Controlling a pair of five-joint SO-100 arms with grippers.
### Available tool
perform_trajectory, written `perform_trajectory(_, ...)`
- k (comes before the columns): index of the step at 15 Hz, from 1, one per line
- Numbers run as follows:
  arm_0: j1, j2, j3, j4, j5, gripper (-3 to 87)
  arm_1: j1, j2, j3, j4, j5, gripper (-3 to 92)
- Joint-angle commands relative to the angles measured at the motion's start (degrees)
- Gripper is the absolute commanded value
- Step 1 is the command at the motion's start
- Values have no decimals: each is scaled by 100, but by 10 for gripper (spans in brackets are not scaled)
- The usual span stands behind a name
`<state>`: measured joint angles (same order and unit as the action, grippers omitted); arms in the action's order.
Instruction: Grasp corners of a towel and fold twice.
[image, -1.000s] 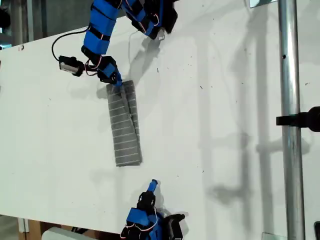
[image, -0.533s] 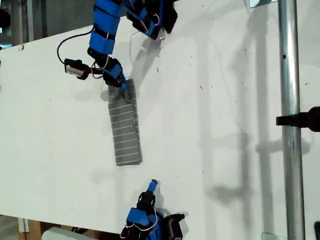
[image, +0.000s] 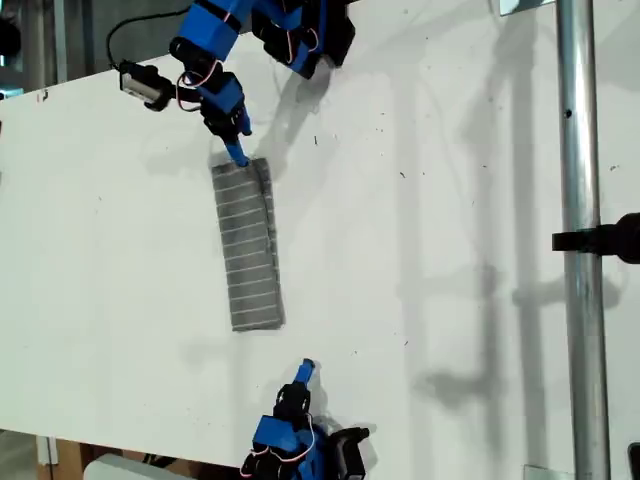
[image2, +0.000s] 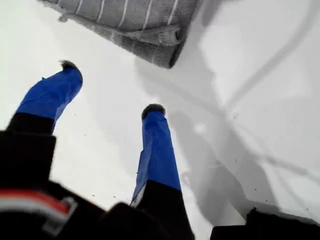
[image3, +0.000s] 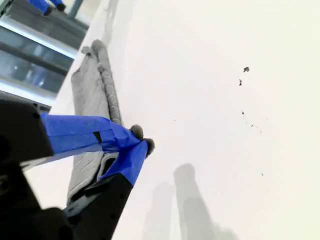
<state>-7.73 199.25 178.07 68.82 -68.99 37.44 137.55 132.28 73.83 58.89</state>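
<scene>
The grey striped towel (image: 248, 245) lies on the white table (image: 450, 200) as a long narrow folded strip. My first gripper (image: 237, 150) hovers just beyond the strip's far end, near the exterior view's top. It is open, and both blue fingertips (image2: 152, 111) stand apart over bare table. The towel (image2: 135, 20) end with a layered corner (image2: 170, 60) lies just ahead of my first gripper (image2: 111, 89). My second gripper (image: 307, 370) rests shut near the exterior view's bottom edge, short of the towel's near end. My second gripper (image3: 142, 141) holds nothing and looks along the towel (image3: 90, 95).
A vertical metal pole (image: 580, 240) with a black clamp (image: 605, 240) stands at the exterior view's right. A black cable (image: 125, 35) loops by the first arm. The table's edge runs along the exterior view's top and bottom.
My first gripper has let go of the towel's far end, opened and drawn back toward the exterior view's top. The slanted flap now lies flat on the strip. The second arm has not moved.
</scene>
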Motion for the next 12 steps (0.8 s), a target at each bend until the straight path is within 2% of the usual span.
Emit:
perform_trajectory(1, -97, 18, 35, -62, -26, -30, 0, 870, 255, 88, 255, 275)
perform_trajectory(2, -105, 18, 35, -62, -18, -30, -281, 1547, 694, 9, 536, 221)
perform_trajectory(4, -105, 18, 35, -53, -35, -30, -1151, 3067, 1811, 97, 1327, 204)
perform_trajectory(7, -132, 18, 35, -62, -18, -30, -2127, 5142, 2962, 1081, 1863, 155)
perform_trajectory(9, -149, 18, 44, -70, -9, -30, -2654, 5027, 3322, 932, 2285, 49)
perform_trajectory(12, -123, 18, 53, -70, -35, -30, -2689, 5010, 3357, 932, 2382, 31)
